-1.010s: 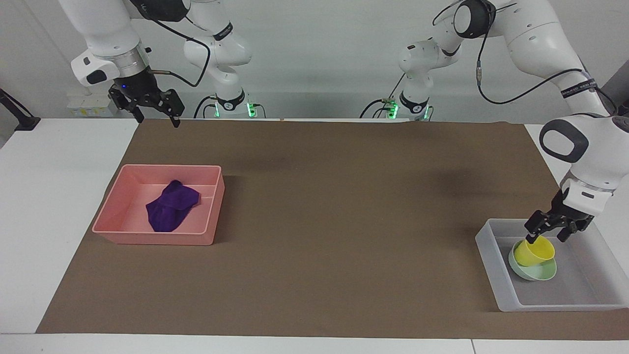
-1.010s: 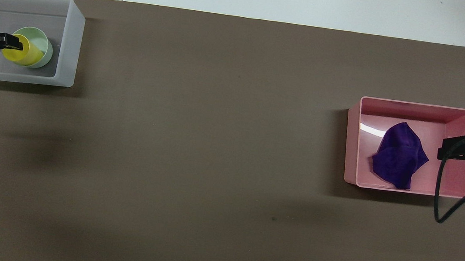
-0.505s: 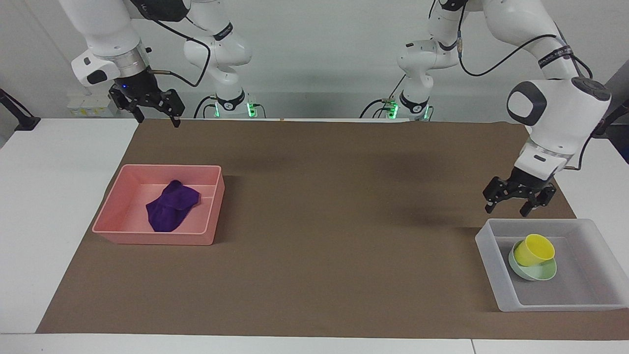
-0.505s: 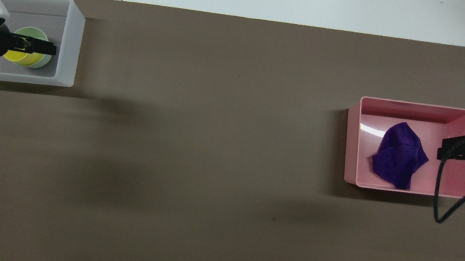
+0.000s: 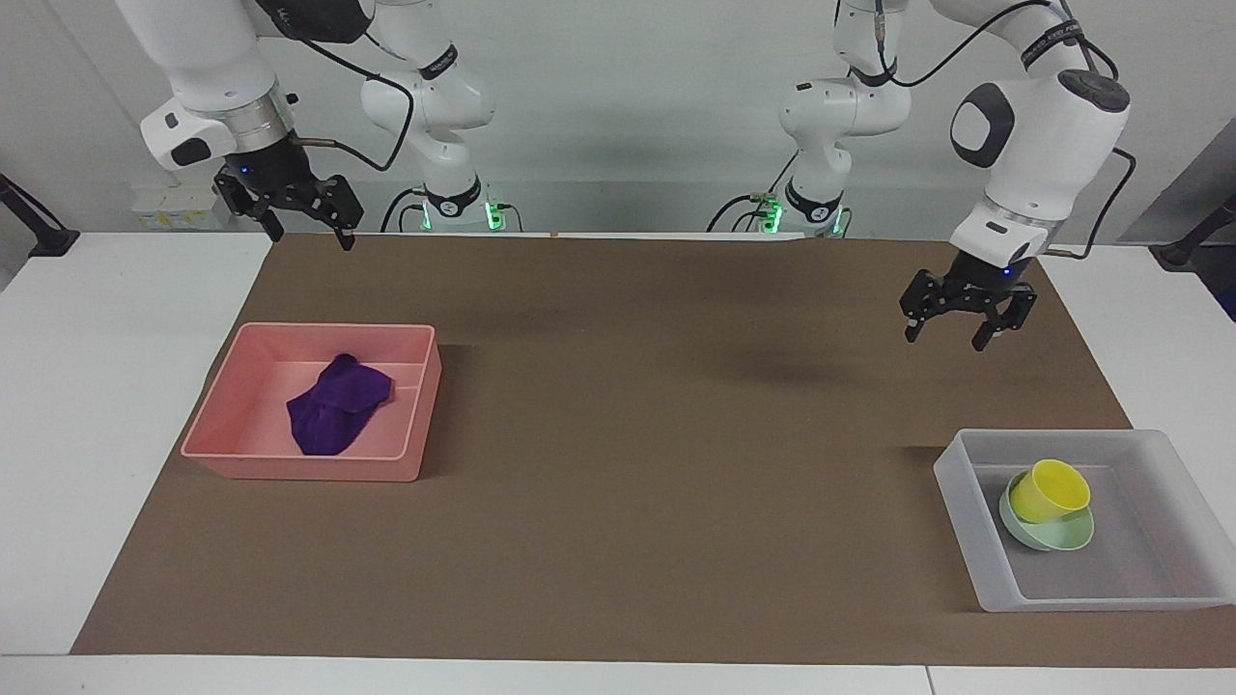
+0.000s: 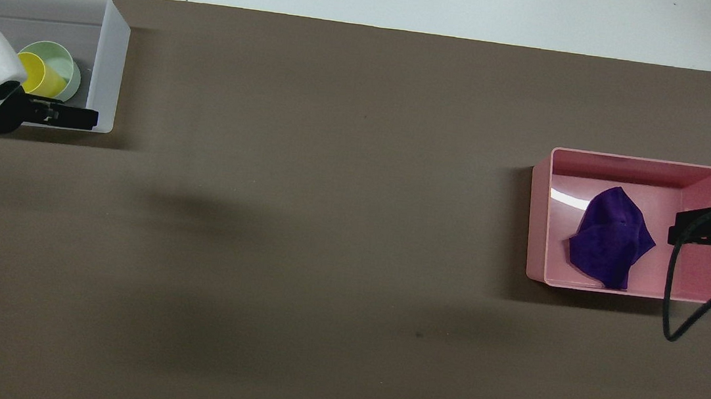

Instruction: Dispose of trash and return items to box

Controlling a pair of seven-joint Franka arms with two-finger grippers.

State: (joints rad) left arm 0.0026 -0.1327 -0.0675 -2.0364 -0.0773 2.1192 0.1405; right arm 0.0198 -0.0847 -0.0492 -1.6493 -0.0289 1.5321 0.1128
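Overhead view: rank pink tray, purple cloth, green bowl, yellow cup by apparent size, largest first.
1. pink tray
2. purple cloth, lying in the tray
3. green bowl
4. yellow cup, sitting tilted in the bowl

Bowl versus cup is unsure: the cup covers part of the bowl, and the left arm hides the cup's edge.

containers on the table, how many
2: the pink tray at the right arm's end holds the purple cloth; the translucent bin at the left arm's end holds the cup and bowl.
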